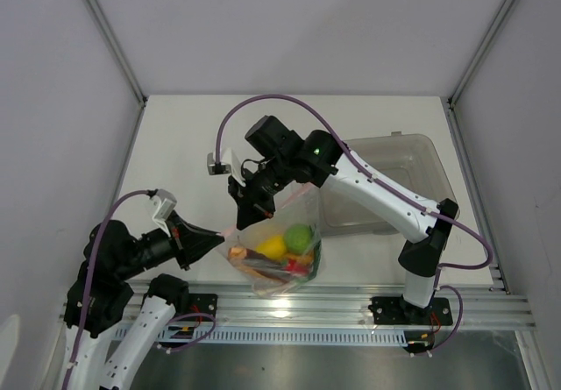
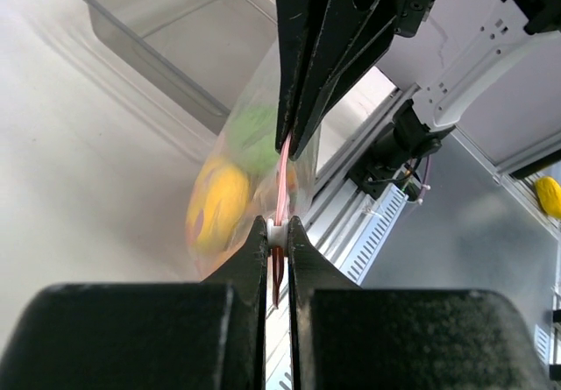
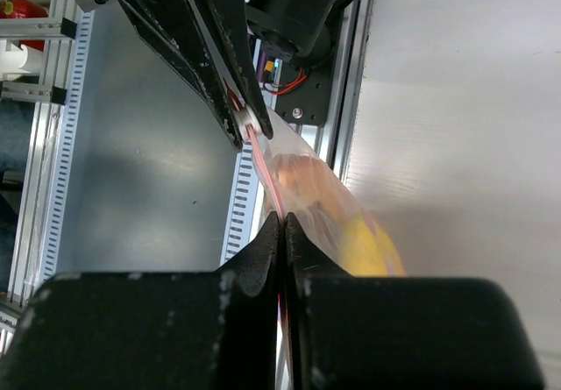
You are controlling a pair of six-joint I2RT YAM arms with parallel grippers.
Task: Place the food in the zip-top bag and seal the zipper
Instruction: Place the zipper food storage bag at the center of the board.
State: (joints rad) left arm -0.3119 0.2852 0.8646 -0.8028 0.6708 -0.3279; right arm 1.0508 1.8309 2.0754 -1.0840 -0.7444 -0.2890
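Observation:
The zip-top bag (image 1: 285, 258) hangs just above the table's front edge, held between both grippers. Inside it lies the food: a yellow-orange fruit (image 1: 272, 247), a green round fruit (image 1: 299, 236) and orange and red pieces (image 1: 263, 270). My left gripper (image 1: 223, 233) is shut on the left end of the pinkish-red zipper (image 2: 282, 175), with a small white piece (image 2: 277, 230) between its tips. My right gripper (image 1: 249, 219) is shut on the same zipper (image 3: 263, 166) a short way along, close to the left gripper (image 3: 245, 125). The bag (image 3: 329, 202) bulges to one side of the strip.
A grey translucent bin (image 1: 412, 158) stands on the table at the right, behind the right arm. The aluminium rail (image 1: 351, 307) carrying the arm bases runs directly under the bag. White walls close in the table on three sides.

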